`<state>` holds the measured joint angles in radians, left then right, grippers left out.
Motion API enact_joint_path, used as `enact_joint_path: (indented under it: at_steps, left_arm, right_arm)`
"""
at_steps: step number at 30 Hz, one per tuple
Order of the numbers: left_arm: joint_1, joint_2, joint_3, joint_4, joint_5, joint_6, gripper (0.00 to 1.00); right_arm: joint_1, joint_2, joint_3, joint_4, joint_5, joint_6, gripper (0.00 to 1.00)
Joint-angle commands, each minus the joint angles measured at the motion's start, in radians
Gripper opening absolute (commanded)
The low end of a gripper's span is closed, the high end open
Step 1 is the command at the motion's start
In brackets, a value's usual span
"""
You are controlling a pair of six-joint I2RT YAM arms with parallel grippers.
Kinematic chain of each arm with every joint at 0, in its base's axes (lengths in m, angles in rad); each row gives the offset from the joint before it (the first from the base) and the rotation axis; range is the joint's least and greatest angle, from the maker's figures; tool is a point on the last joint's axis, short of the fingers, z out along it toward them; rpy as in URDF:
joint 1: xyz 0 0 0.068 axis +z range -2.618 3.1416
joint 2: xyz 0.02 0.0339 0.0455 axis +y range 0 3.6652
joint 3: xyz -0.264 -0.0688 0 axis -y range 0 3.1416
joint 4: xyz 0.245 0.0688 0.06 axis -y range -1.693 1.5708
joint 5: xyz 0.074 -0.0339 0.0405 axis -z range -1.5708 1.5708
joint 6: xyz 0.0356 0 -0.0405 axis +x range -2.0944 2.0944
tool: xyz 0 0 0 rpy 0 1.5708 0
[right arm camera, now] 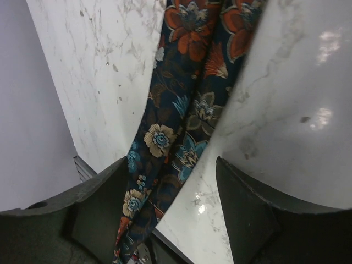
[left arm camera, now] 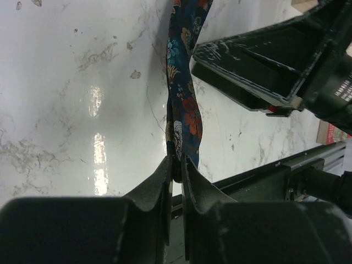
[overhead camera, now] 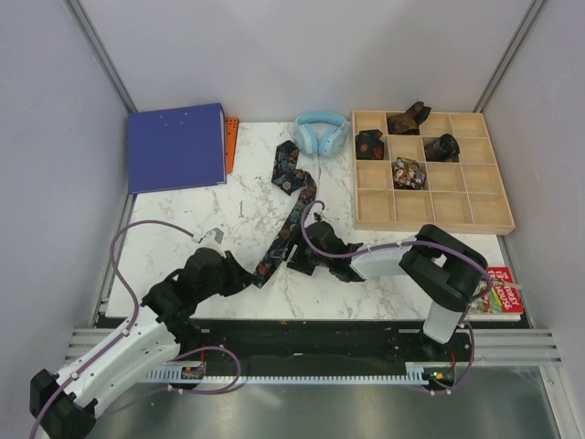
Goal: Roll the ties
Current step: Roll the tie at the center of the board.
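Top view: tie (overhead camera: 292,187), an unrolled strip on the worktop (overhead camera: 201,215). The left claw (overhead camera: 259,273) is at its near end, and the right claw (overhead camera: 294,261) is just beside it on the strip's right. Rolled ties (overhead camera: 409,172) sit in a tray (overhead camera: 370,206), well beyond the right claw.
Left wrist: left claw (left arm camera: 177,165) clenched, pinching the tie's (left arm camera: 184,104) end.
Right wrist: right claw (right arm camera: 170,165) released, jaws apart astride the tie (right arm camera: 187,104), with the fabric by one finger and clear of the other.
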<state>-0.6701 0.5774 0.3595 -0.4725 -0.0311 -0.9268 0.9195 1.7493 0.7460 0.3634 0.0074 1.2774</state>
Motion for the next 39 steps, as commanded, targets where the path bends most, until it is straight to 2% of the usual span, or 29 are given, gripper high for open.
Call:
enact_joint_path:
  at_steps: [1, 6, 11, 17, 19, 22, 26, 28, 31, 33, 35, 39]
  left_arm:
    - [-0.005, -0.060, -0.033, -0.067, 0.054, -0.058, 0.17]
    - [-0.005, -0.103, -0.077, -0.077, 0.105, -0.083, 0.17]
    - [-0.005, -0.100, -0.090, -0.071, 0.143, -0.092, 0.19]
    - [-0.006, -0.102, -0.088, -0.103, 0.106, -0.122, 0.19]
    - [-0.006, -0.106, -0.082, -0.112, 0.088, -0.135, 0.18]
    - [-0.006, -0.096, -0.070, -0.115, 0.079, -0.135, 0.18]
    - [-0.006, -0.065, -0.051, -0.121, 0.102, -0.136, 0.16]
    - [-0.006, -0.062, -0.037, -0.132, 0.105, -0.141, 0.16]
    - [-0.006, -0.062, -0.024, -0.150, 0.105, -0.155, 0.15]
    - [-0.006, -0.057, -0.017, -0.155, 0.115, -0.159, 0.14]
    - [-0.006, -0.045, -0.016, -0.163, 0.128, -0.164, 0.14]
    - [-0.006, -0.027, 0.005, -0.186, 0.132, -0.185, 0.14]
  right_arm:
    - [0.025, 0.099, 0.058, -0.011, -0.006, 0.042, 0.72]
    - [0.025, 0.165, 0.139, -0.044, -0.004, 0.010, 0.69]
    - [0.025, 0.174, 0.144, -0.070, 0.005, -0.003, 0.59]
    - [0.025, 0.158, 0.141, -0.127, 0.014, -0.039, 0.51]
    - [0.025, 0.144, 0.142, -0.153, 0.022, -0.055, 0.52]
    - [0.025, 0.122, 0.170, -0.220, 0.028, -0.111, 0.59]
    - [0.025, 0.052, 0.223, -0.384, 0.086, -0.213, 0.66]
    - [0.025, -0.005, 0.236, -0.472, 0.127, -0.272, 0.66]
    - [0.025, -0.062, 0.260, -0.573, 0.181, -0.329, 0.60]
    - [0.025, -0.094, 0.251, -0.569, 0.145, -0.352, 0.51]
    - [0.025, -0.115, 0.208, -0.476, 0.077, -0.362, 0.37]
    - [0.025, -0.110, 0.187, -0.319, -0.073, -0.343, 0.17]
